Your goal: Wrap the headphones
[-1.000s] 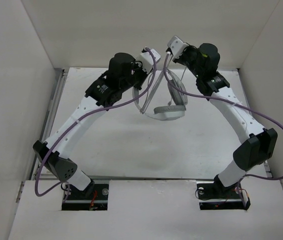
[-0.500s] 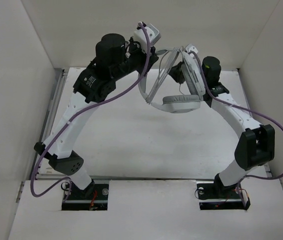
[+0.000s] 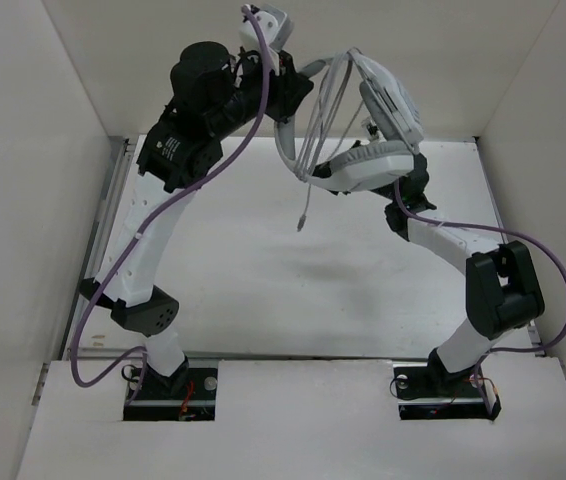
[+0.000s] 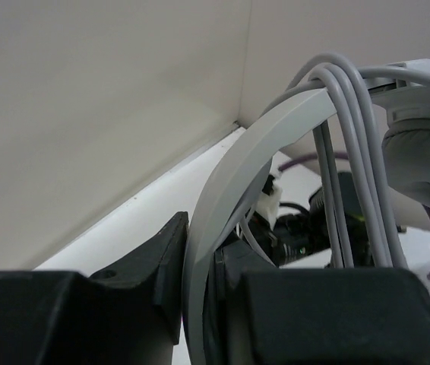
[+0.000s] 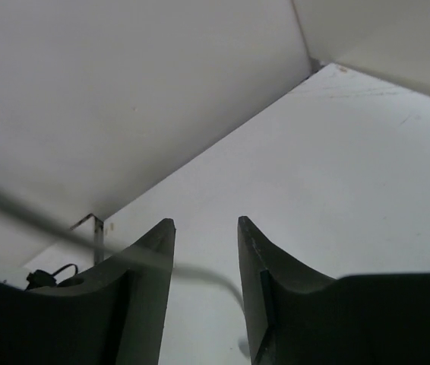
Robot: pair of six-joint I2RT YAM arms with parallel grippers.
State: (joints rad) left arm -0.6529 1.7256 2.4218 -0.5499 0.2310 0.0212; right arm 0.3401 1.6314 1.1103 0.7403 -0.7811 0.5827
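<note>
Headphones [image 3: 363, 165] aloft over far bench [image 3: 263, 280] edge, headband [image 4: 222, 190] clamped in left gripper [image 4: 200, 243], loose cord tail [image 3: 306, 200] dangling just left of parted, empty right gripper [image 5: 206, 224].

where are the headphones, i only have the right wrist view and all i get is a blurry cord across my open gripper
Observer: In the top view the headphones are held up in the air, not lying down.
Operator: who holds them
Observer: The left gripper is clamped on the headband.
Operator: any wraps on yet
Observer: Several strands of cord lie over the headband, and the plug dangles free.
</note>
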